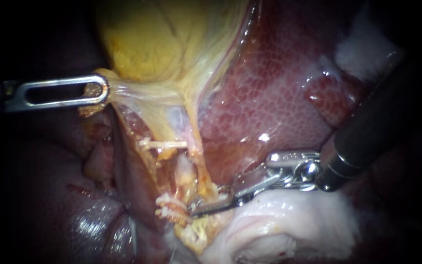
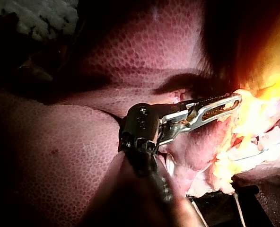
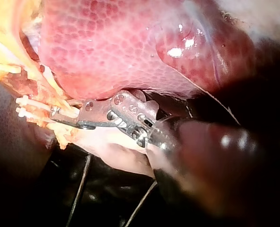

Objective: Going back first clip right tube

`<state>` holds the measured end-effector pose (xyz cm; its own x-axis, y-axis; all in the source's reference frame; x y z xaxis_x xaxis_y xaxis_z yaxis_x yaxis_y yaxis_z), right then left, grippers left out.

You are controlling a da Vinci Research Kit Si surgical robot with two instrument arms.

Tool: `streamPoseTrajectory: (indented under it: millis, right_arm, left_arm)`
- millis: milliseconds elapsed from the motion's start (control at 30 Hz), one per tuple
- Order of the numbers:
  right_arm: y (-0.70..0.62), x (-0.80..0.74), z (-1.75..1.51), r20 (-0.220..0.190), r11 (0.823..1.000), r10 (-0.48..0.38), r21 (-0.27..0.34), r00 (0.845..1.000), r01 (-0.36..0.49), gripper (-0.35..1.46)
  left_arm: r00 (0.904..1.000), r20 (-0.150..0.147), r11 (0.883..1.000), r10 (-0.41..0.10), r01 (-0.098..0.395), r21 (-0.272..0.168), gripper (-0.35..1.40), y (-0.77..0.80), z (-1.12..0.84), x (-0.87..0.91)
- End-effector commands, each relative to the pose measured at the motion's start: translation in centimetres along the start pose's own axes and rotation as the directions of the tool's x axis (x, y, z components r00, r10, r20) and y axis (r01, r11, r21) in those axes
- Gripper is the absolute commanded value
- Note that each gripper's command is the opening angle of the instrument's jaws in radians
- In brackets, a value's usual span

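My left instrument (image 1: 96,93) comes in from the left, and its slotted jaws are shut on the yellowish gallbladder (image 1: 162,44) edge, holding it taut; the left wrist view shows the same grip (image 2: 220,106). My right instrument (image 1: 206,200) reaches in from the right over smooth whitish tissue. Its thin jaws stand slightly open around the right tube, just right of two white clips (image 1: 172,209) that lie close together. A single white clip (image 1: 164,144) sits higher up across the pale tissue. In the right wrist view the jaw tips (image 3: 59,117) lie next to the paired clips (image 3: 26,106).
Dark red liver (image 1: 279,98) fills the right and upper right, and more liver (image 1: 50,195) lies at lower left. Smooth whitish tissue sits under the right instrument. My right instrument's dark shaft (image 1: 382,122) crosses the right side.
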<state>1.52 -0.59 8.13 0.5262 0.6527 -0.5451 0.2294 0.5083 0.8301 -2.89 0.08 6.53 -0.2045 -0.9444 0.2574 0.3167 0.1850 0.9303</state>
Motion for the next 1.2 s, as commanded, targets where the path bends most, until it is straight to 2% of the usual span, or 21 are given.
streamPoseTrajectory:
  millis: [33,267,333,400,433,500,600,700,967,1200]
  right_arm:
    - [0.0,0.0,0.0,0.0,1.0,0.0,-0.001,1.0,0.0,-0.35]
    - [-0.01,0.0,0.0,-0.002,1.0,0.006,0.001,1.0,-0.006,-0.35]
    - [-0.02,0.0,0.0,-0.022,0.999,-0.007,-0.032,1.0,0.006,0.02]
    - [-0.03,-0.01,0.0,-0.066,0.993,-0.038,-0.112,0.997,0.031,0.45]
    - [-0.03,0.0,0.01,-0.088,0.988,-0.044,-0.154,0.995,0.03,0.51]
    - [-0.02,0.01,0.03,-0.103,0.98,-0.068,-0.195,0.992,0.047,0.58]
    - [-0.01,0.03,0.04,-0.117,0.97,-0.082,-0.235,0.99,0.052,0.59]
    - [-0.01,0.05,0.01,-0.115,0.968,-0.099,-0.242,0.988,0.069,0.59]
    - [-0.02,0.22,-0.16,-0.114,0.957,-0.151,-0.266,0.982,0.116,0.59]
    - [-0.07,0.18,-0.35,-0.099,0.955,-0.165,-0.264,0.981,0.134,0.59]
  left_arm:
    - [1.0,0.001,1.0,0.0,0.0,0.0,-0.35,0.0,0.0,0.0]
    - [1.0,0.001,1.0,0.0,0.0,-0.001,-0.35,-0.02,-0.01,0.0]
    - [1.0,0.001,1.0,0.0,0.0,-0.001,-0.35,-0.02,-0.01,0.0]
    - [1.0,0.001,1.0,0.0,0.0,0.0,-0.35,-0.02,-0.01,0.0]
    - [1.0,0.001,1.0,0.0,0.0,0.0,-0.35,-0.02,-0.02,0.0]
    - [1.0,0.001,1.0,0.0,0.0,0.0,-0.35,-0.02,-0.02,0.0]
    - [1.0,0.001,1.0,0.0,0.0,0.0,-0.35,-0.02,-0.03,0.01]
    - [1.0,0.001,1.0,0.0,0.0,0.0,-0.35,-0.03,-0.03,0.01]
    - [1.0,0.001,1.0,0.0,0.0,0.0,-0.35,-0.04,-0.04,0.01]
    - [1.0,0.0,1.0,0.0,0.0,0.001,-0.35,-0.03,-0.07,0.01]
